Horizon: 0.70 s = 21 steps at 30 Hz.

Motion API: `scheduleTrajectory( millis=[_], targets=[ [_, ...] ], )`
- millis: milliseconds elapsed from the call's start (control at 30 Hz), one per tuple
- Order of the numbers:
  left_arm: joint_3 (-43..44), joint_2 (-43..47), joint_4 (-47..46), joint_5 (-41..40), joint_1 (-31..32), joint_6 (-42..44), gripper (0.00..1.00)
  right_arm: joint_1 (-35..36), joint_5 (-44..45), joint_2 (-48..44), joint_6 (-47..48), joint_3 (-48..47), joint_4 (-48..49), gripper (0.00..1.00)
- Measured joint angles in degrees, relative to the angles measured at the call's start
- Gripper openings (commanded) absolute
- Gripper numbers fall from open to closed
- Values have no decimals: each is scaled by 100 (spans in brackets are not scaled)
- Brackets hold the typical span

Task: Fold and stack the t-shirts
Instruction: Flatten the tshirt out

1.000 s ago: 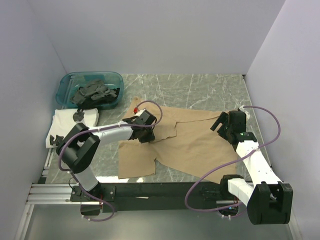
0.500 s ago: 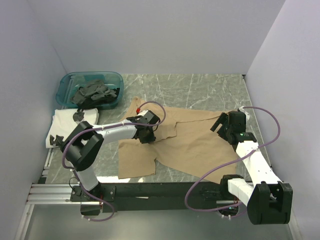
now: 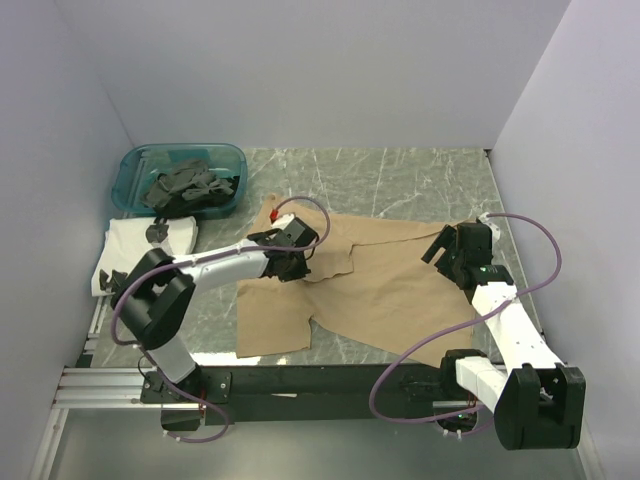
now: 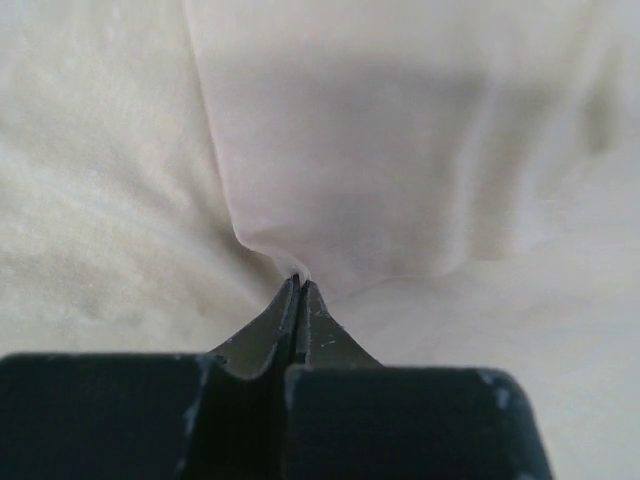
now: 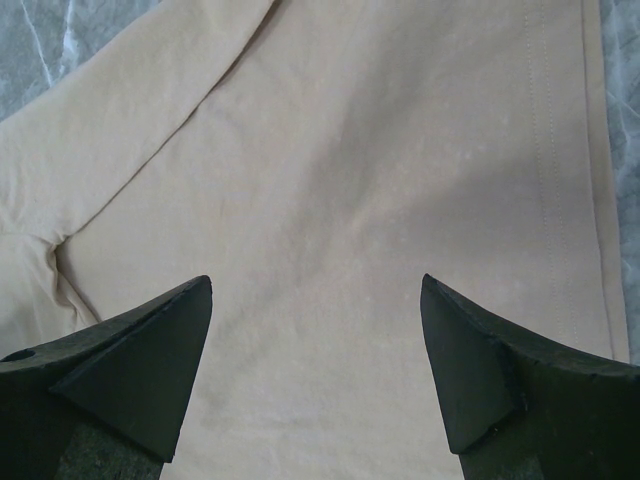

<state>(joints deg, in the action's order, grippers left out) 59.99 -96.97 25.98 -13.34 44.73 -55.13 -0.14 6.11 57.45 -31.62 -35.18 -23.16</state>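
Tan-beige t-shirt (image 3: 390, 290) spread out on marble table (image 3: 400, 175), a fold of it pinched between the closed fingers of the left gripper (image 4: 298, 287), right gripper (image 5: 315, 290) held wide open just above the cloth, nothing grasped.

a teal see-through tub (image 3: 128, 172) sits at the far left corner of the grey marbled table (image 3: 400, 175).
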Motion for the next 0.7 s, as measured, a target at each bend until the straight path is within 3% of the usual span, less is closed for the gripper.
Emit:
scheduleTrajectory(
  millis=[333, 700],
  targets=[
    [313, 424, -310, -450, -52, 173, 1, 0, 28, -114, 0, 7, 0, 90],
    [2199, -544, -601, -505, -822, 848, 1, 0, 26, -179, 0, 9, 55, 90]
  ],
)
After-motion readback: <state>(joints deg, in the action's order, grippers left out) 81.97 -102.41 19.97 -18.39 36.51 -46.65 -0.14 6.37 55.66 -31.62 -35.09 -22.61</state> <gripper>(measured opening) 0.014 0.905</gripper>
